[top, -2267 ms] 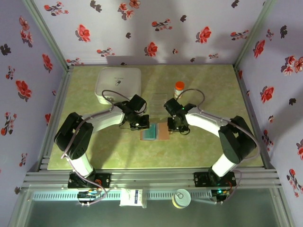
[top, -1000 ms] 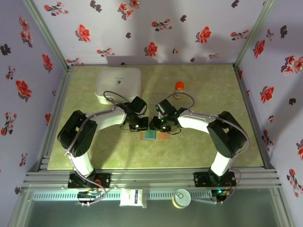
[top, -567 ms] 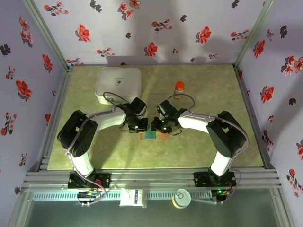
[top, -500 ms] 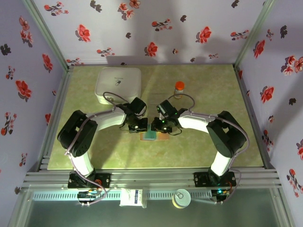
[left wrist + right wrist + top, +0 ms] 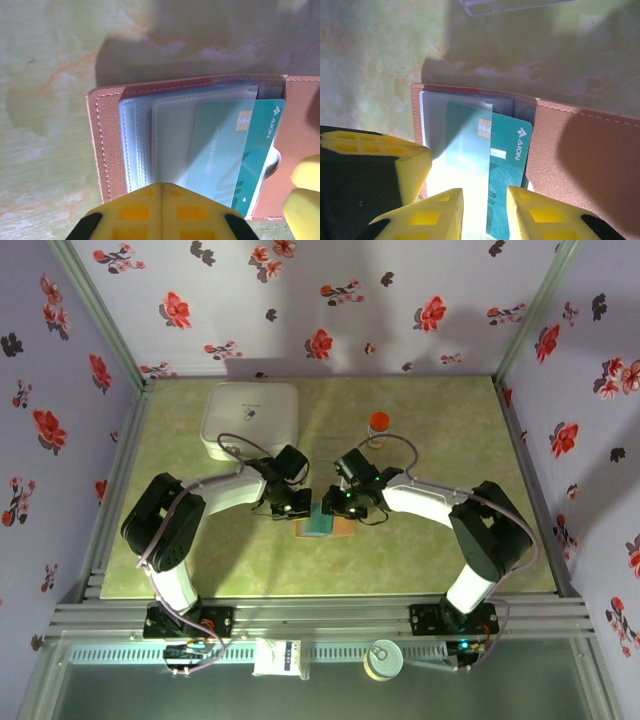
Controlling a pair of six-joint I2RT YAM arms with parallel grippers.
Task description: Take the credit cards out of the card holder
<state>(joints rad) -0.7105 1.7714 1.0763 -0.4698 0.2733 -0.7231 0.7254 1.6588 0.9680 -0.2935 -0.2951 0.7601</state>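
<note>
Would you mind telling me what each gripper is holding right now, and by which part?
The right gripper straddles the near edge of the teal credit card. The left gripper, shut, presses down on the card holder's plastic pockets.

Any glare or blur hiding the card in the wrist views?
Left wrist: glare whitens the clear sleeve over the teal card; chip and logo readable; yellow fingers soft. Right wrist: strong glare washes the card's left half; fingertips blurred. Top external: evenly lit.

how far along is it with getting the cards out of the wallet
Done: the wallet lies open on the table. In hand: the shut left gripper presses its sleeve side, and the right gripper straddles the teal card, which sticks partway out of its sleeve. Left: pulling that card free; no card lies outside the wallet yet.
</note>
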